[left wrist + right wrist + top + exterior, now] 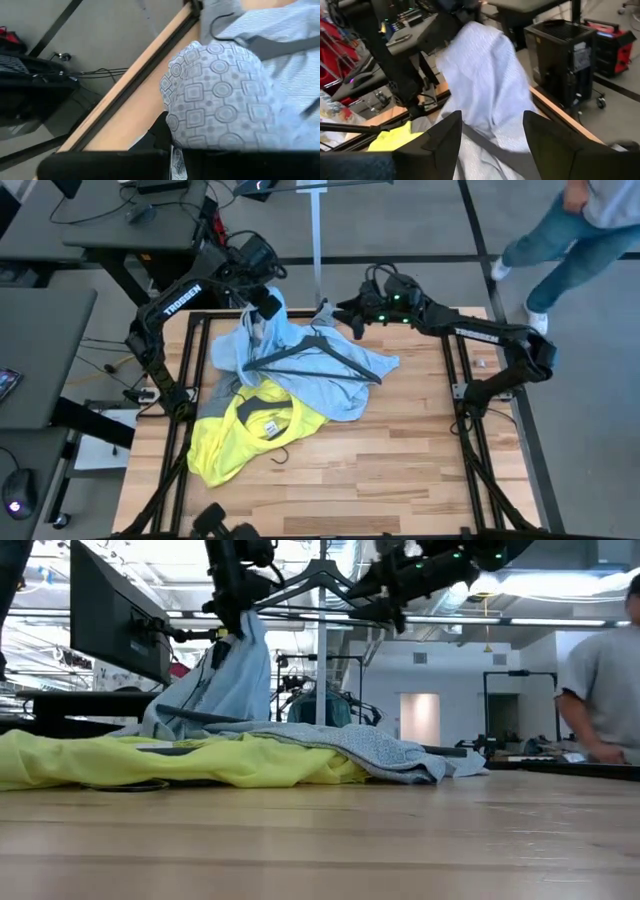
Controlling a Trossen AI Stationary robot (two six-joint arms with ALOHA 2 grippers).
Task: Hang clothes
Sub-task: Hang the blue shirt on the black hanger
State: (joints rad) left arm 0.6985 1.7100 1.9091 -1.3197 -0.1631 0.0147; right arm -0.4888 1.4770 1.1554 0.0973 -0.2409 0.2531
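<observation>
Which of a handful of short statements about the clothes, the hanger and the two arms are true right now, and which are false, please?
1. The left gripper is shut on the light-blue shirt, lifting part of it off the table. True.
2. The yellow T-shirt lies on top of the light-blue shirt. False: the blue shirt overlaps the yellow one, which lies flat on the table.
3. The right gripper hangs with open jaws at the far edge, holding nothing. True.
4. The black hanger hangs on the rail. False: it rests on the blue shirt.
5. A person stands beyond the table's right far corner. True.
</observation>
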